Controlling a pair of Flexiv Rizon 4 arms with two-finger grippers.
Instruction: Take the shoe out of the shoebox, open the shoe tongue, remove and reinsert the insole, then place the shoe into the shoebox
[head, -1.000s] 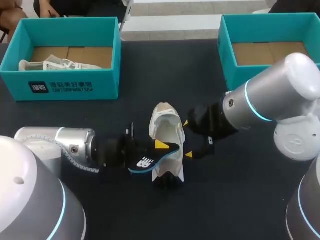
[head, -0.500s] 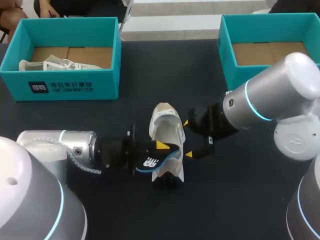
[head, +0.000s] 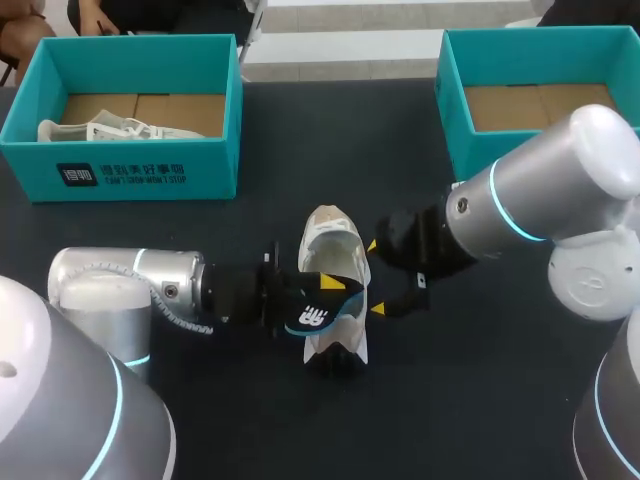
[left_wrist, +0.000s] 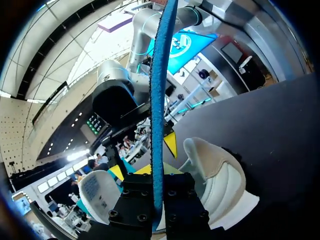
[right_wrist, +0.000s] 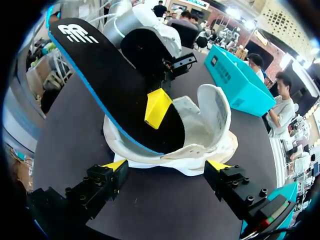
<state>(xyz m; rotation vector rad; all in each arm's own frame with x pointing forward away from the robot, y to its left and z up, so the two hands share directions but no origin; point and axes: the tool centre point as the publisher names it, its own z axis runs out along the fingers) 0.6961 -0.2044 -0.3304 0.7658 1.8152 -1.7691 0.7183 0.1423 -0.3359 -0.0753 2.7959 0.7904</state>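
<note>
A white shoe (head: 335, 262) lies on the dark table between my two grippers, its opening upward. My left gripper (head: 322, 292) is shut on a black insole (head: 312, 316) with a blue edge. The insole's front end sits inside the shoe's opening and its logo end sticks out toward my left arm. In the left wrist view the insole (left_wrist: 159, 100) stands edge-on between that gripper's fingers (left_wrist: 142, 200), with the shoe (left_wrist: 220, 175) just beyond. My right gripper (head: 375, 278) is open at the shoe's right side. In its own view the gripper's fingers point at the shoe (right_wrist: 210, 125) without touching it, the insole (right_wrist: 110, 85) slanting above.
A teal shoebox (head: 135, 170) at the back left holds a second white shoe (head: 110, 130). Another teal shoebox (head: 455, 110) at the back right shows only its cardboard floor. Dark table lies bare in front of the shoe.
My left arm has moved to the right, carrying the insole further into the shoe's opening. The right arm and the shoe have kept still.
</note>
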